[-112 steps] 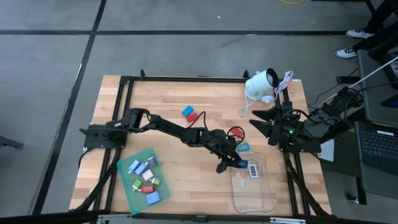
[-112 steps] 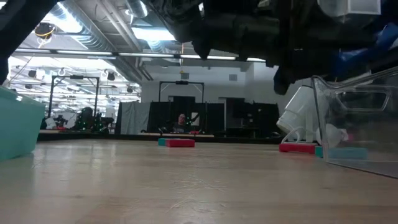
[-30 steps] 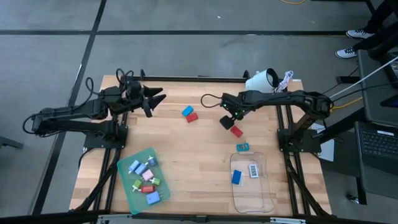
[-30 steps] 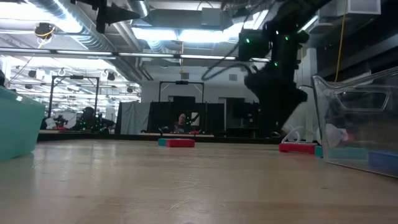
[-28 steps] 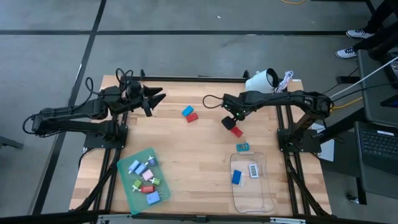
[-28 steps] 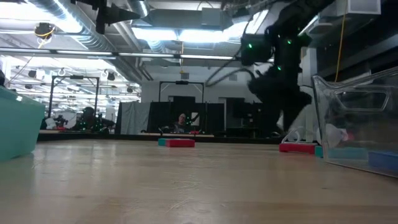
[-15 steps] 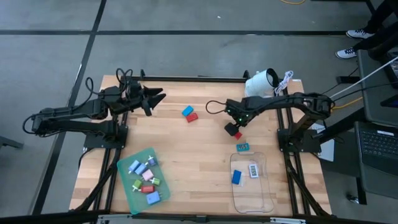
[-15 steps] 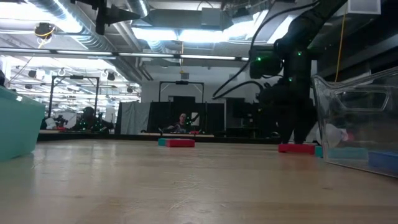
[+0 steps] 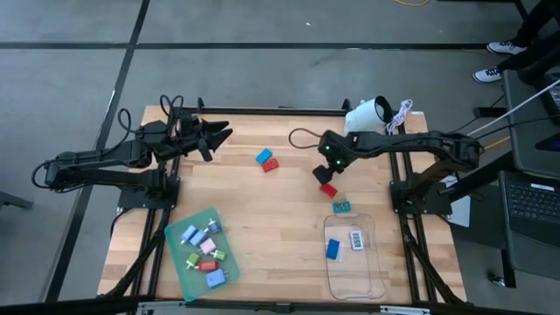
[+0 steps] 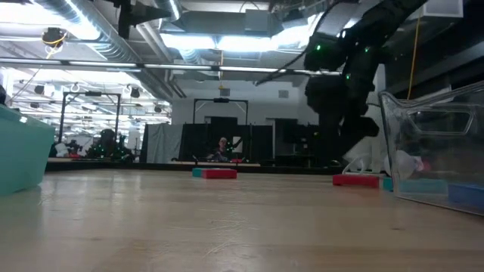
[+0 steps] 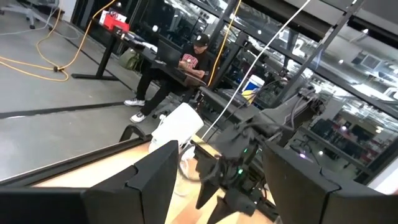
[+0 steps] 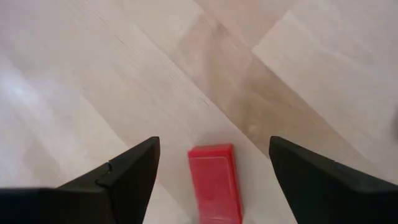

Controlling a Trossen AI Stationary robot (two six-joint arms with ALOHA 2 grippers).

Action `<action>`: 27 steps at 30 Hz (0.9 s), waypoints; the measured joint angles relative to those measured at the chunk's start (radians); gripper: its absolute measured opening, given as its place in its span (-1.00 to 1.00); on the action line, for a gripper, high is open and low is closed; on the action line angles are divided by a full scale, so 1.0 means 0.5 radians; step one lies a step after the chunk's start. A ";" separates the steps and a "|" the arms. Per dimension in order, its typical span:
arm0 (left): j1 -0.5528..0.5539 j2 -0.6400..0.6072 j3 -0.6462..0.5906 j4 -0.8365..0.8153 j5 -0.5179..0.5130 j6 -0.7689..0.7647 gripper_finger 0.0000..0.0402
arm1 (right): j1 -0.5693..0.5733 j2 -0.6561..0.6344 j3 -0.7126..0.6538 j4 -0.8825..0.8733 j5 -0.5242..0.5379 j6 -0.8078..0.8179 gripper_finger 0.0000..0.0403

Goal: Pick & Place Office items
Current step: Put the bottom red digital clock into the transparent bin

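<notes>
My right gripper (image 9: pixel 324 179) hangs at centre right of the overhead frame, fingers spread wide and holding nothing, directly above a small red piece (image 12: pixel 214 183) lying flat on the bare wood table (image 9: pixel 262 219). My left gripper (image 9: pixel 219 136) waits open and empty at upper left. A white label with dark print, too small to read, lies beside a blue piece (image 9: pixel 333 248) in the clear tray (image 9: pixel 372 280) at lower right.
</notes>
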 joint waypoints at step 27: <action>0.000 0.004 0.000 -0.001 0.043 0.032 0.12 | 0.304 0.080 -0.211 0.004 0.077 0.143 0.52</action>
